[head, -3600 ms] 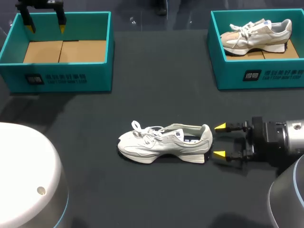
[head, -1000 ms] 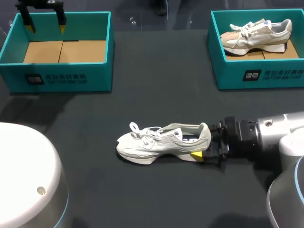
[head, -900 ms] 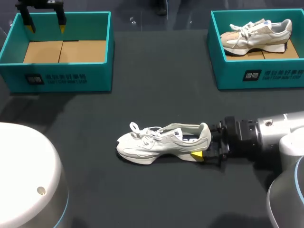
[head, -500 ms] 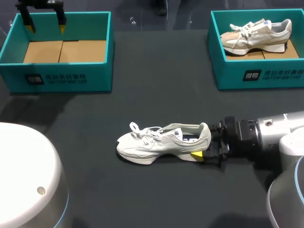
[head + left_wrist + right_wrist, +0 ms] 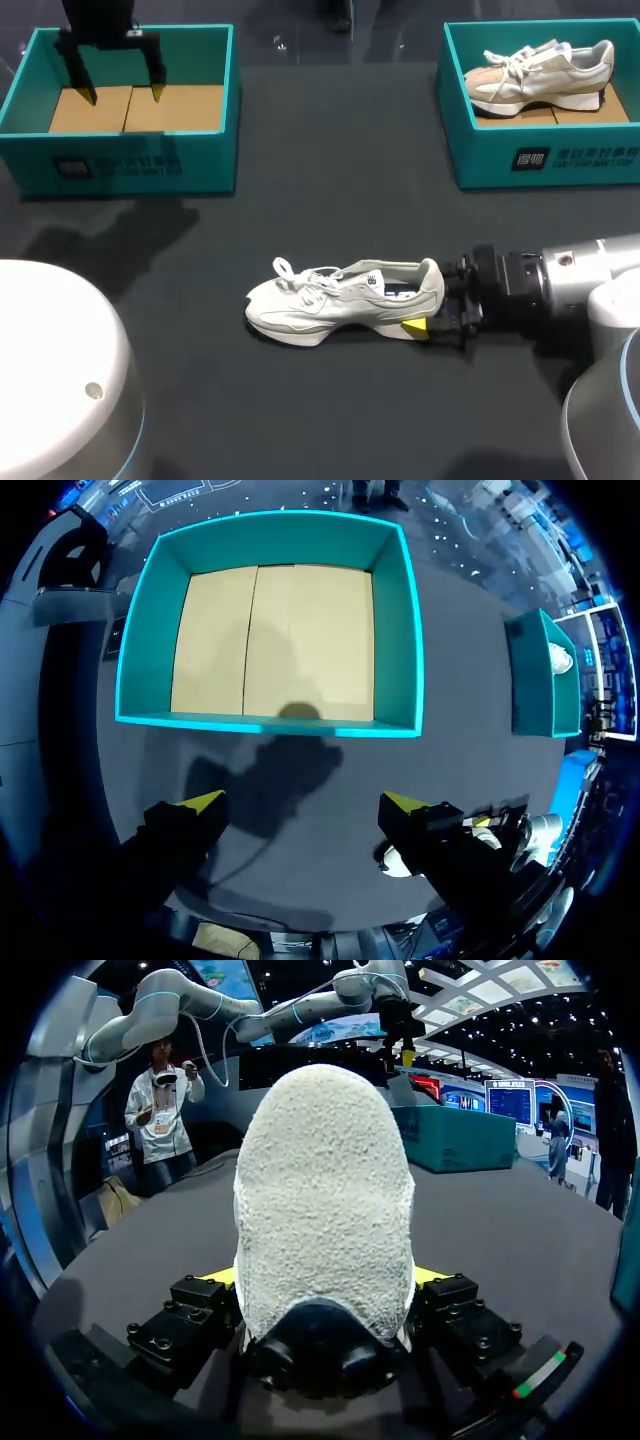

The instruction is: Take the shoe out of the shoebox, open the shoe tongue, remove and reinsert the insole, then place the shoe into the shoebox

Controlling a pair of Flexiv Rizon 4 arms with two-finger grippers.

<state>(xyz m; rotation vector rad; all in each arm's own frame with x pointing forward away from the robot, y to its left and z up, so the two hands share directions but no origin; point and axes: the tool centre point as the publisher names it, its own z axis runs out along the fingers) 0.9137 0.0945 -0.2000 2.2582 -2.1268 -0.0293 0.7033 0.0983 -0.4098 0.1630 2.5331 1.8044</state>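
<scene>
White and grey, the shoe lies on its sole on the dark table, a little toward 6 o'clock from the middle and outside both boxes, with its toe pointing to 9 o'clock and its heel to 3 o'clock. The right gripper comes in from 3 o'clock and is clamped on the heel; in the right wrist view its yellow-tipped fingers press the heel from both sides. At 10 o'clock the left gripper hangs over the table just in front of an empty teal box, fingers spread apart and holding nothing. At 2 o'clock a second teal box holds a tan shoe.
</scene>
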